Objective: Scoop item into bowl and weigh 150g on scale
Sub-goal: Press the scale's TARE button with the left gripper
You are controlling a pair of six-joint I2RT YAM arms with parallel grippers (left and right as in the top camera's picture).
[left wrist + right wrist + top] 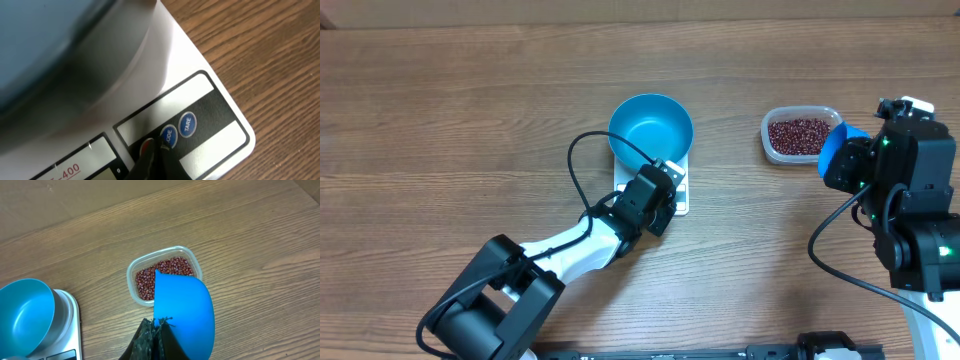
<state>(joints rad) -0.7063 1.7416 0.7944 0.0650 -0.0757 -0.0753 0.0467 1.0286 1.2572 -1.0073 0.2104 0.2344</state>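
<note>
The empty blue bowl (651, 122) stands on the white scale (682, 203) at mid-table. My left gripper (666, 186) is shut, and in the left wrist view its joined tips (159, 147) rest on the scale's (200, 60) button strip, between the red button (146, 145) and the MODE button (170, 136). The bowl (40, 40) fills that view's upper left. Red-brown beans (798, 132) lie in a clear tub (767, 140) to the right. My right gripper (159, 322) is shut on a blue scoop (185, 305), held well above the right side of the beans (167, 270).
A TARE button (187, 123) sits right of MODE on the strip. The left arm's black cable (578, 160) loops over the table left of the scale. Bare wood table (440, 110) stretches to the left and back. The right arm's body (920, 200) stands at the right edge.
</note>
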